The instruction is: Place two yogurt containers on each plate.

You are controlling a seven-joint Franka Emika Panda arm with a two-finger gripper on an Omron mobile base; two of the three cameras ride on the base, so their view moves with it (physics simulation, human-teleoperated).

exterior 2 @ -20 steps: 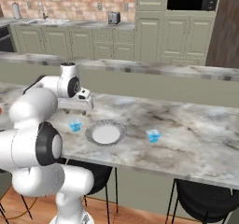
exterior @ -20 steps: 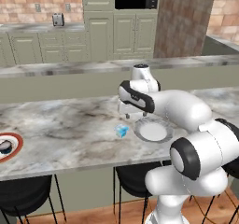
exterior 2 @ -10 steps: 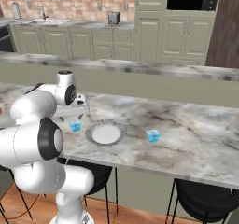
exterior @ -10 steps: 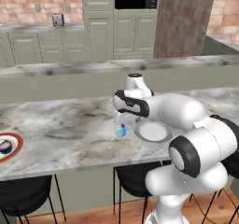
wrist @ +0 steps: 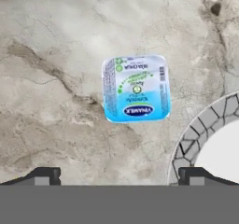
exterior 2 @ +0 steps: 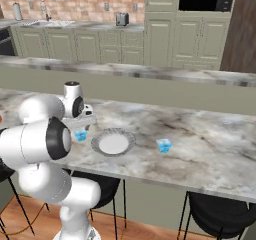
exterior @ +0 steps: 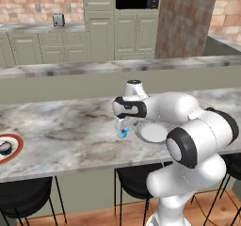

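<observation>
With jaws spread, the gripper (wrist: 119,174) should drop squarely over the yogurt cup (wrist: 136,88) around the middle of the counter's depth, clear of the grey-rimmed plate (wrist: 193,136).

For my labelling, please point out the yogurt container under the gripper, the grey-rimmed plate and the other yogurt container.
yogurt container (wrist: 136,88), hand view, lid centre.
grey-rimmed plate (exterior 2: 113,144), right base view, bare centre.
other yogurt container (exterior 2: 163,145), right base view, top.

Left base view: from behind, arm lower right, looking forward over counter (exterior: 66,126). Right base view: mirrored, arm lower left. Hand view: close, straight down. All share cup (wrist: 136,88) beside plate (wrist: 205,125).
</observation>
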